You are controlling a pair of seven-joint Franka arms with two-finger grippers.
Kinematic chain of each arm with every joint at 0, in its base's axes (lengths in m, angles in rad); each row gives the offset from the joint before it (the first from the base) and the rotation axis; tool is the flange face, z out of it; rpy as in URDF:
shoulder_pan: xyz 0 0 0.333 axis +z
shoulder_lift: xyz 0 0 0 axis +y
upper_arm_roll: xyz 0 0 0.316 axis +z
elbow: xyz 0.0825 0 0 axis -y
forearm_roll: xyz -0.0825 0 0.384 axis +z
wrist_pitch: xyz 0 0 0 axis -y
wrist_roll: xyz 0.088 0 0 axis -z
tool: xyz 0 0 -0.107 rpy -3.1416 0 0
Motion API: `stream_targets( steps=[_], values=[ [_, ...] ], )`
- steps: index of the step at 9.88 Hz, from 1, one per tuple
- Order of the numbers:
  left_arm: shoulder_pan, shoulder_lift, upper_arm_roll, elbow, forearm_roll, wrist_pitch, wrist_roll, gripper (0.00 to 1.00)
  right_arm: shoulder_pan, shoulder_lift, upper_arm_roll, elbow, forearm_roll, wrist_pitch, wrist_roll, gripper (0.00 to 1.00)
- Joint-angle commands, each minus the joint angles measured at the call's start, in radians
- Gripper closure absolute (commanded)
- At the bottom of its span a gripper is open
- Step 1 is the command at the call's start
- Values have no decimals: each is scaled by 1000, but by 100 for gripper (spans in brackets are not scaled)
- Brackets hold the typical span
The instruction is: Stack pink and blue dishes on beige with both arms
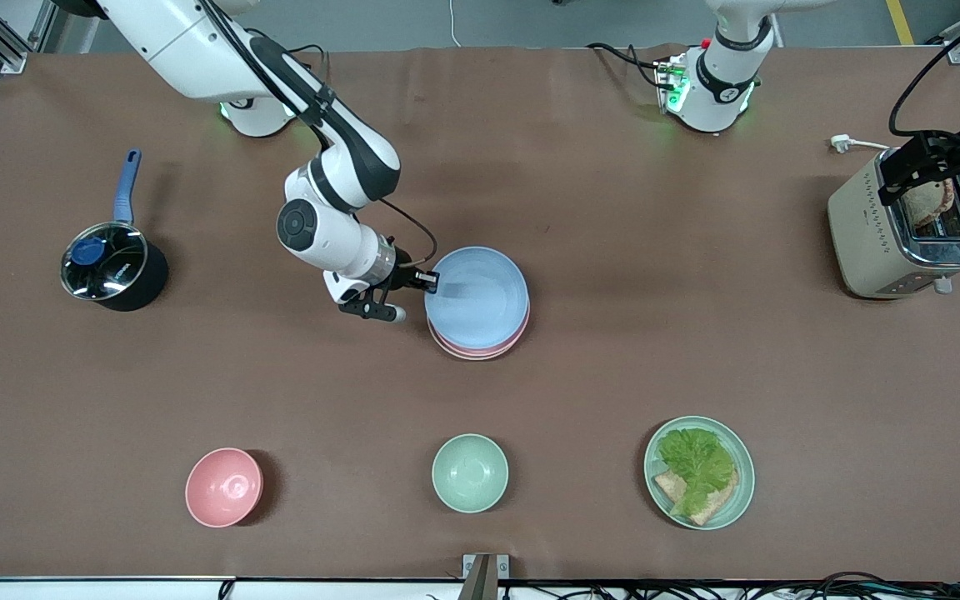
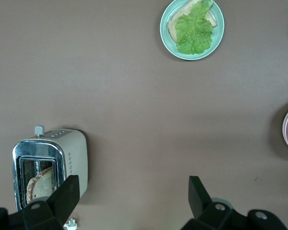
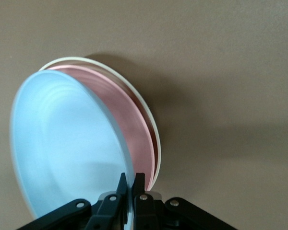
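At the middle of the table we log the right gripper [image 1: 428, 281], its two fingers pinched onto the rim of the blue plate [image 1: 477, 296], which it holds tilted with the gripped edge raised over the pink plate [image 1: 480, 348]. In the right wrist view the pink plate [image 3: 129, 124] sits directly on the beige plate [image 3: 151, 132], of which only a thin cream rim shows, and the blue plate [image 3: 67, 143] leans above both, its fingers [image 3: 139, 184] clamped on either face of the rim. We record the left gripper [image 1: 922, 171] up over the toaster [image 1: 892, 229] at the left arm's end of the table, jaws spread wide and holding nothing, the arm waiting; a slice of bread stands in the toaster's slot. Outward from the stack, we list along the table edge nearest the front camera: a small pink bowl [image 1: 224, 487] toward the right arm's end, a mint-green bowl [image 1: 470, 472] in the middle, and a mint-green plate [image 1: 742, 492] bearing bread and a lettuce leaf [image 1: 697, 462] toward the left arm's end. A black saucepan [image 1: 113, 267] with a glass lid and blue handle stands near the right arm's end. The surface is a plain brown covering [image 1: 613, 375], with grey floor and metal framing showing past its edges and cables along the near edge.
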Motion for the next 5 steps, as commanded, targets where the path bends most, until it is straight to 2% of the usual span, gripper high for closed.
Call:
stream_targets(
  steps=[1,2,3,4,5],
  values=[
    [5,-2,0,-32,-9,-8,18,0,-8,7,9,-14,-20,32,13,88],
    [5,-1,0,-30,-8,-8,18,0,-12,9,7,-14,-20,30,11,68],
    [4,-1,0,-26,-3,-8,15,0,-17,9,9,-13,-20,26,13,34],
    [4,-1,-2,-26,-2,-8,14,0,-28,-10,7,-13,-20,15,11,7],
    [4,-2,-2,-26,-3,-8,11,0,-40,-58,6,-7,-20,-16,8,0]
  ],
)
